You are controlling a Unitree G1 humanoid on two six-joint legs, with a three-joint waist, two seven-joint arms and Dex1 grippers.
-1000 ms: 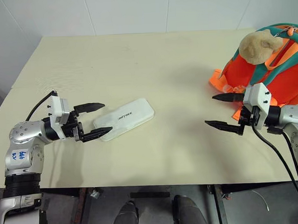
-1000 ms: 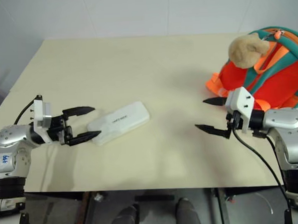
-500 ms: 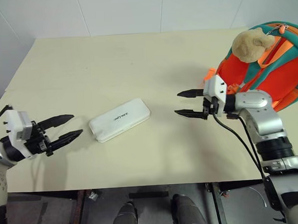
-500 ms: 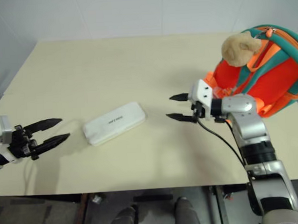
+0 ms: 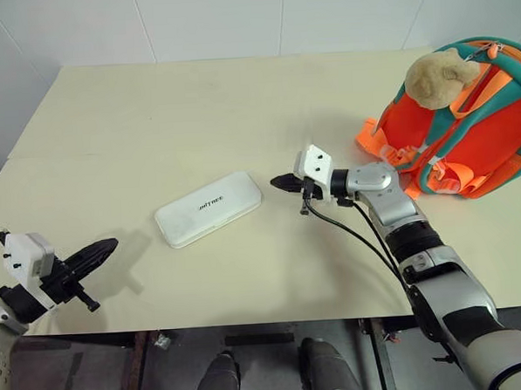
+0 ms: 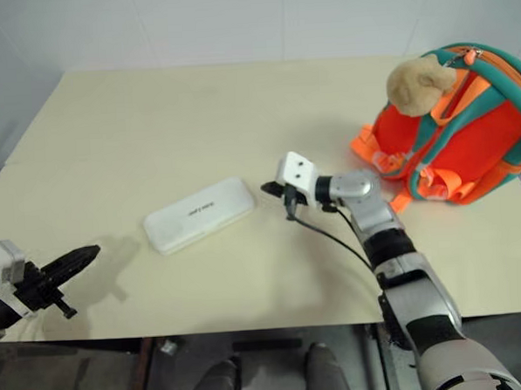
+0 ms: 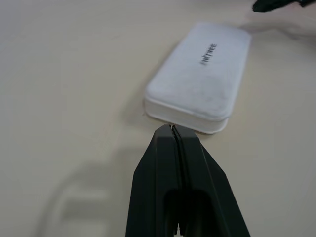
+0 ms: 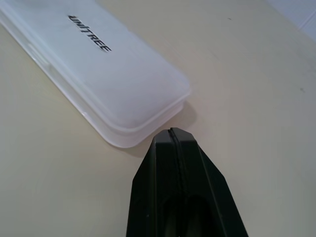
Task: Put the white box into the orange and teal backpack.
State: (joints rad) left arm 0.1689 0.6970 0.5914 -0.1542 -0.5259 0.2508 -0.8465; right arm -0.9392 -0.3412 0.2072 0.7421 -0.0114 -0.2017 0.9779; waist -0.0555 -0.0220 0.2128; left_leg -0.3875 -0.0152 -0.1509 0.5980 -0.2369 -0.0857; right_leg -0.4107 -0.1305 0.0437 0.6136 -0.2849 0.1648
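The white box (image 5: 209,207) lies flat on the table, dark lettering on its lid. It also appears in the wrist views (image 7: 202,79) (image 8: 98,69). My right gripper (image 5: 277,183) is shut and empty, its tip just off the box's right end. Near the table's front left corner, my left gripper (image 5: 108,246) is shut and empty, well short of the box's left end. The orange and teal backpack (image 5: 467,140) stands at the table's right side with a tan plush toy (image 5: 436,74) on top.
The cream table (image 5: 194,102) is bare around the box, with its front edge close to my left gripper. A white wall rises behind the table. A black cable (image 5: 359,233) trails from my right wrist.
Both grippers went from open to shut. My right gripper swung left from the backpack to the box's right end. My left gripper drew back from the box toward the front left corner.
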